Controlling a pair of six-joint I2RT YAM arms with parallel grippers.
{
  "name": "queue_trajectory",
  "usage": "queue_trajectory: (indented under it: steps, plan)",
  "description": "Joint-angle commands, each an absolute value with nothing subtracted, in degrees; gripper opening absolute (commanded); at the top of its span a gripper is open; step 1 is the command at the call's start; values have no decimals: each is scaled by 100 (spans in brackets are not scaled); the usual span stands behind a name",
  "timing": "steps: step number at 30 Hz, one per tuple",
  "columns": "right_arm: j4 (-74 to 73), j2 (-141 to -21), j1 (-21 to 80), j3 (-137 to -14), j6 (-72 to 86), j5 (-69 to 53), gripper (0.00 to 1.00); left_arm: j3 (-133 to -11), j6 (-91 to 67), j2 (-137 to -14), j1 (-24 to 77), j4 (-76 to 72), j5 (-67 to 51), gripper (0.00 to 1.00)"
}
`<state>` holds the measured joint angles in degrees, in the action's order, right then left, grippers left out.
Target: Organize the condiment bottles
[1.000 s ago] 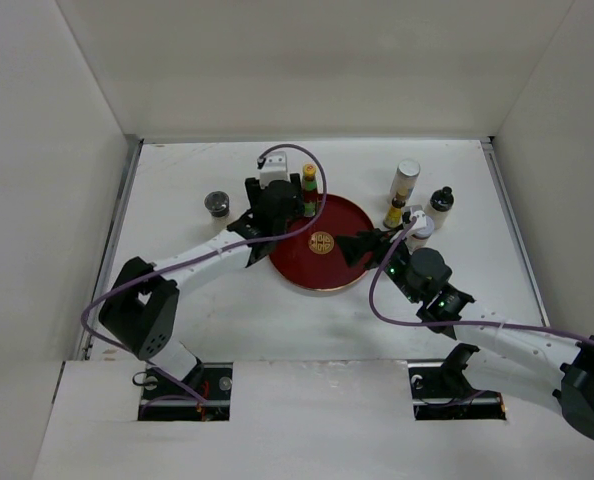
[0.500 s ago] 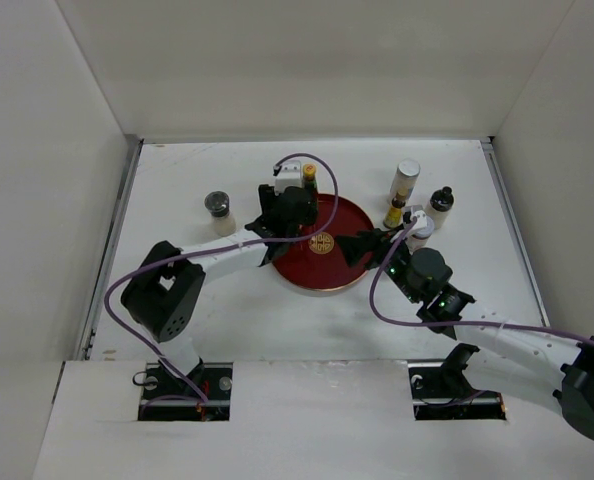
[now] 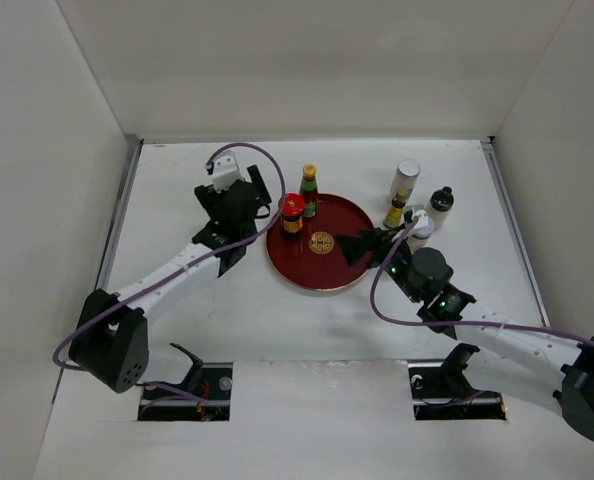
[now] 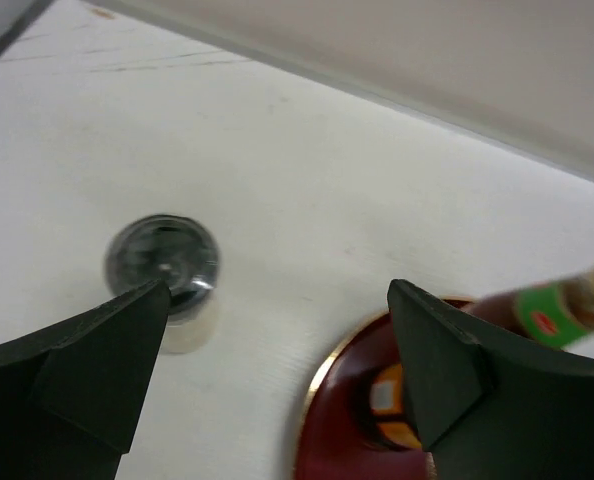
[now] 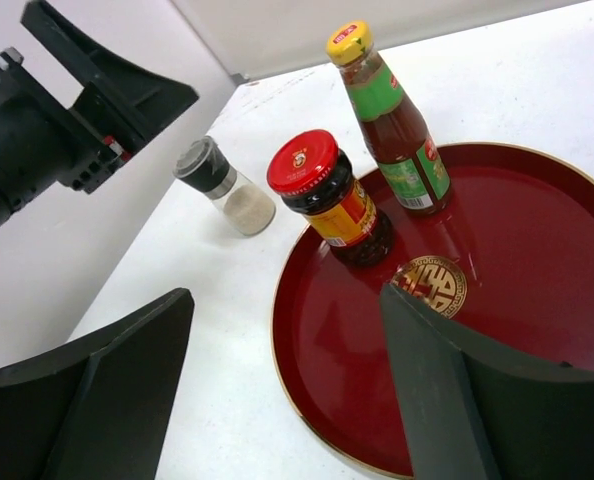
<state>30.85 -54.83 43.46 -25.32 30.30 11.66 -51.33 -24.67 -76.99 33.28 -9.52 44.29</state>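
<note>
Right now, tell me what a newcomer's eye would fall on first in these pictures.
The round red tray with its gold emblem sits mid-table, a red-capped jar and a green bottle upright on its far left part. The left gripper hangs open beside the tray's left edge, near a small shaker, and more bottles cluster off the tray's right side.
</note>
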Motion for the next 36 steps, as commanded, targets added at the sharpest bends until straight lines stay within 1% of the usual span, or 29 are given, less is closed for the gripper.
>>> queue_trajectory:
  steps: [1,3,8,12,15,19,21,22,24,25,27,29,32,34,36]
  plan:
    - [3349,-5440,4311,-2584,3059,1204,86,-5106,-2725,-7655,2915,-343,4781,91]
    - [3357,-5467,4320,-2584,3050,1213,91,-5176,-2725,-7839,2712,-282,4816,91]
    - [3349,-5449,4320,-2584,3059,1187,97,-5352,-2760,-8261,2466,-228,4729,93]
    - [3349,-5493,4320,-2584,3085,1169,98,-5537,-2803,-8657,2220,-281,4536,93]
    - [3340,-5476,4320,-2602,3050,1169,98,-5537,-2812,-8832,2061,-588,4369,92]
    - [3340,-5537,4320,-2619,3067,1143,98,-5669,-2786,-9052,1912,-808,4149,88]
    - [3340,-5528,4328,-2628,3050,1143,98,-5713,-2769,-9158,1894,-966,4096,81]
    - [3375,-5537,4328,-2628,3050,1143,98,-5730,-2760,-9210,1885,-1019,4087,75]
    - [3349,-5563,4328,-2619,3067,1143,98,-5766,-2733,-9246,1902,-1055,4087,58]
    - [3340,-5563,4328,-2628,3067,1143,98,-5713,-2733,-9194,1946,-1072,4139,52]
    - [3340,-5502,4328,-2628,3041,1143,98,-5529,-2725,-8992,2016,-1125,4218,42]
    - [3366,-5467,4328,-2593,3041,1151,98,-5319,-2725,-8650,2130,-1073,4289,39]
    - [3340,-5467,4328,-2601,3059,1143,98,-4932,-2725,-7886,2482,-967,4499,37]
    - [3366,-5467,4328,-2602,3032,1169,98,-4712,-2716,-7333,2876,-792,4623,35]
    - [3384,-5493,4328,-2593,3050,1178,97,-4737,-2716,-7024,3210,-389,4667,35]
